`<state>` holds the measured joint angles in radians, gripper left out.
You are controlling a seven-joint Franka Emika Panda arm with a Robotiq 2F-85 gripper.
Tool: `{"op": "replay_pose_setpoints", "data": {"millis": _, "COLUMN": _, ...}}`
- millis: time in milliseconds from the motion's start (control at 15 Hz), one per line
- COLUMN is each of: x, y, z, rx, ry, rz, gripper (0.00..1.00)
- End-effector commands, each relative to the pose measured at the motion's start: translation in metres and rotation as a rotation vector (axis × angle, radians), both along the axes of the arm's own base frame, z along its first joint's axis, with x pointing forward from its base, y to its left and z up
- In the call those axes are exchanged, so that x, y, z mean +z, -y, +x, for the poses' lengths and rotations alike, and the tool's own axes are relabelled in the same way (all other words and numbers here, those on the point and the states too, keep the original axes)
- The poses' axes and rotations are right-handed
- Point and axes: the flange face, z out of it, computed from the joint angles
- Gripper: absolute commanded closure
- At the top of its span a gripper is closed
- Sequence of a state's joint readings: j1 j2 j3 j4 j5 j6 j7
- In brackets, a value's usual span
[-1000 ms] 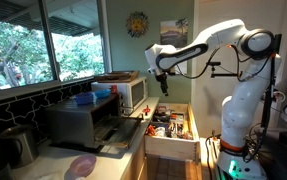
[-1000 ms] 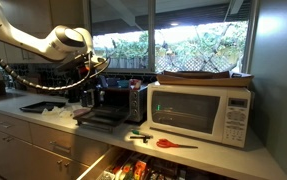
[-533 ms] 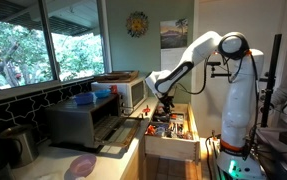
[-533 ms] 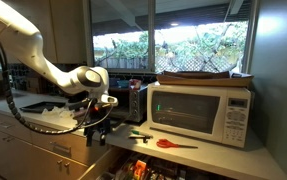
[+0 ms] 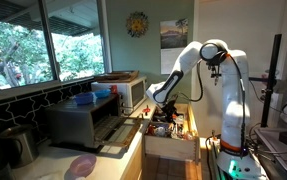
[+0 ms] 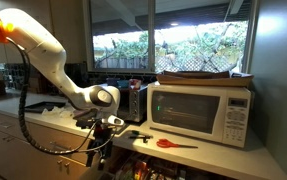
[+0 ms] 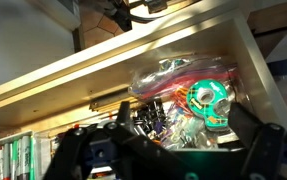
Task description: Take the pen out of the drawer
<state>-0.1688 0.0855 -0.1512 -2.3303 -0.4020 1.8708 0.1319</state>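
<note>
The light-wood drawer [image 5: 171, 148] stands pulled open under the counter, full of small clutter. My gripper [image 5: 164, 108] hangs low over its inner end; it also shows in an exterior view [image 6: 105, 138]. In the wrist view the gripper [image 7: 183, 128] is open and empty, with its dark fingers [image 7: 123, 112] wide apart just above the contents. Between them lie a green tape roll [image 7: 207, 100], a clear plastic bag [image 7: 168, 78] and dark small items. I can pick out pen-like items at the lower left of the wrist view. The drawer's pale wall [image 7: 73, 75] runs across the view.
A white microwave [image 6: 203, 110] and a dark toaster oven [image 5: 83, 120] with its door down stand on the counter. Red scissors [image 6: 173, 144] and a green marker-like item [image 6: 138, 137] lie in front of the microwave. A metal kettle [image 5: 18, 145] stands near the window.
The arm has swung down from above the counter to the open drawer. The gripper now sits close over the drawer's contents.
</note>
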Motion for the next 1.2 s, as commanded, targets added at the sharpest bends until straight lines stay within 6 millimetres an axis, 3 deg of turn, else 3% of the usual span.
{"op": "replay_pose_setpoints", "data": {"millis": 0, "x": 0.016, "y": 0.002, "z": -0.022, "rx": 0.047, "ry": 0.153, "rz": 0.04, "gripper": 0.0}}
{"op": "replay_pose_setpoints", "data": {"millis": 333, "x": 0.02, "y": 0.025, "z": -0.075, "rx": 0.067, "ry": 0.392, "rz": 0.103, "gripper": 0.0}}
{"op": "replay_pose_setpoints", "data": {"millis": 467, "x": 0.019, "y": 0.034, "z": -0.084, "rx": -0.001, "ry": 0.438, "rz": 0.106, "gripper": 0.0}}
{"op": "replay_pose_setpoints", "data": {"millis": 533, "x": 0.016, "y": 0.035, "z": -0.066, "rx": 0.025, "ry": 0.386, "rz": 0.088, "gripper": 0.0}}
{"op": "replay_pose_setpoints", "data": {"millis": 733, "x": 0.019, "y": 0.037, "z": -0.079, "rx": 0.0, "ry": 0.413, "rz": 0.092, "gripper": 0.0}}
{"op": "replay_pose_setpoints", "data": {"millis": 933, "x": -0.007, "y": 0.03, "z": -0.06, "rx": -0.069, "ry": 0.518, "rz": 0.104, "gripper": 0.0}}
{"op": "replay_pose_setpoints", "data": {"millis": 1133, "x": -0.039, "y": 0.034, "z": -0.055, "rx": -0.084, "ry": 0.541, "rz": 0.094, "gripper": 0.0}}
